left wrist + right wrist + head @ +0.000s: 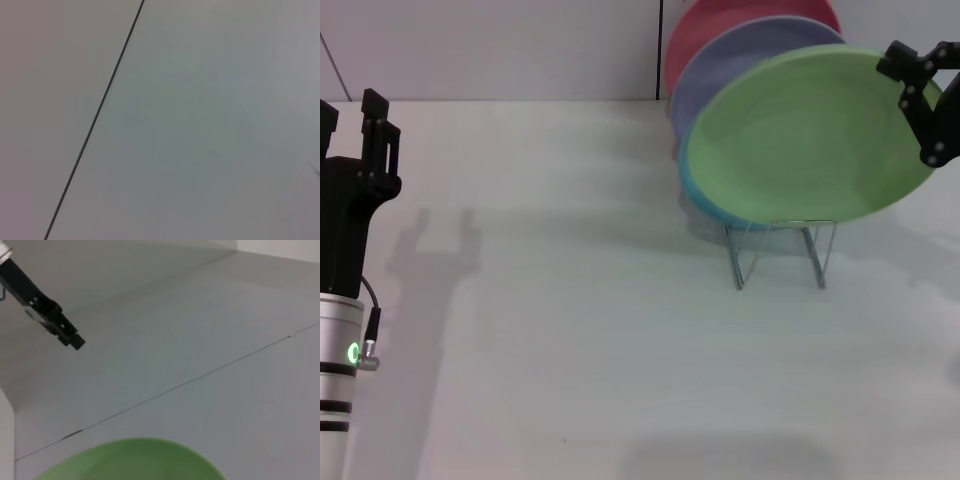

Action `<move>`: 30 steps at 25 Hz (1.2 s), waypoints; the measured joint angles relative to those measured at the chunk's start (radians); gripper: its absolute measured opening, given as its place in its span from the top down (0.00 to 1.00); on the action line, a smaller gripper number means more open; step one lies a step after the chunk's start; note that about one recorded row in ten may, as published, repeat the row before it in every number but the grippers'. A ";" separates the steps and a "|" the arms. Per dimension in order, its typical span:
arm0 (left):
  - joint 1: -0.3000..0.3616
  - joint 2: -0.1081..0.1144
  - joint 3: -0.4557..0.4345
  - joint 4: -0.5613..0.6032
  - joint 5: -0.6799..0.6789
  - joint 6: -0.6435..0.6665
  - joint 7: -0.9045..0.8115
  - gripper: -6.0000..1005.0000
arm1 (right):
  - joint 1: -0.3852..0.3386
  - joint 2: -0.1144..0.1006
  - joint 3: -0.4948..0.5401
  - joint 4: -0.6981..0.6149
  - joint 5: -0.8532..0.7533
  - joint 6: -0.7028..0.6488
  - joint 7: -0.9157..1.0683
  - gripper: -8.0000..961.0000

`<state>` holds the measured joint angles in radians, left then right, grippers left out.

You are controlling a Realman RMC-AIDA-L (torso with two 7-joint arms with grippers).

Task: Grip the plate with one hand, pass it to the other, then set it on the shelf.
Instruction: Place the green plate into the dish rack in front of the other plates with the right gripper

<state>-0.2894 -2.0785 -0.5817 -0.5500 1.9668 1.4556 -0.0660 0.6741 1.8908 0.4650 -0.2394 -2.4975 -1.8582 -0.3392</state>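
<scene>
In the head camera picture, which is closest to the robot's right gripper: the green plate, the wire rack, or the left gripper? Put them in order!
From the right gripper, at the picture's upper right:
1. Green plate: its rim is right at the fingers.
2. Wire rack: below the plates, toward the middle.
3. Left gripper: far across the table, at the left edge.

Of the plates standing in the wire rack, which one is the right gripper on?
The large light green plate, frontmost in the silver wire rack. The right gripper is at its rim; the turquoise, lavender and red plates stand behind it.
</scene>
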 joint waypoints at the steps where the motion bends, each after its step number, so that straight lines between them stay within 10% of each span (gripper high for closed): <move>1: 0.000 0.000 0.000 0.000 0.000 0.000 0.000 0.45 | 0.001 -0.001 -0.006 -0.002 0.000 0.000 0.000 0.97; 30: 0.009 0.000 0.027 -0.021 -0.003 -0.002 -0.026 0.45 | 0.015 0.001 -0.084 -0.017 0.000 0.030 -0.038 0.97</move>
<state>-0.2807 -2.0785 -0.5547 -0.5706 1.9634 1.4541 -0.0916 0.6887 1.8922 0.3811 -0.2562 -2.4973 -1.8282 -0.3767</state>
